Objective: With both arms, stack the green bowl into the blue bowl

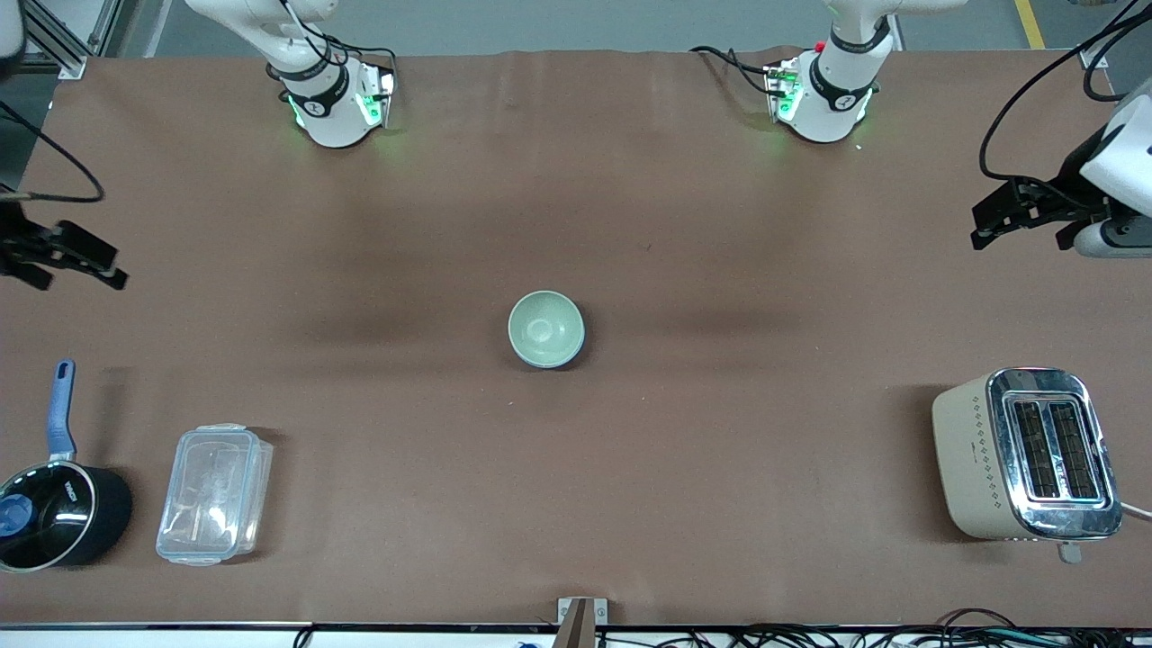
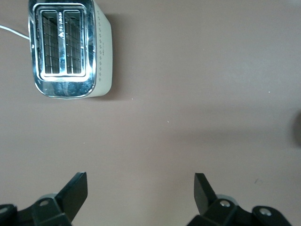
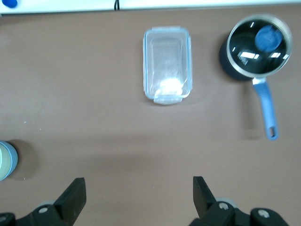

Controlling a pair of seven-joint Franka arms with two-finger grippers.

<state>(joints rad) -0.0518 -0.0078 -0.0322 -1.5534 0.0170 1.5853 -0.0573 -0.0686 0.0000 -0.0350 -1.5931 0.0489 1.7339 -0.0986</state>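
The pale green bowl (image 1: 543, 328) sits nested inside the blue bowl (image 1: 583, 338) at the middle of the table; only a thin sliver of the blue outside shows. The stack also shows at the edge of the right wrist view, green bowl (image 3: 2, 161) in blue bowl (image 3: 13, 160). My left gripper (image 1: 988, 225) is open and empty, up over the left arm's end of the table, and in the left wrist view (image 2: 141, 188) only bare table lies between its fingers. My right gripper (image 1: 94, 261) is open and empty over the right arm's end, and also shows in the right wrist view (image 3: 139, 190).
A beige and chrome toaster (image 1: 1026, 454) stands near the front camera at the left arm's end, also in the left wrist view (image 2: 68, 47). A black saucepan with a blue handle (image 1: 54, 504) and a clear plastic box (image 1: 214, 493) stand at the right arm's end.
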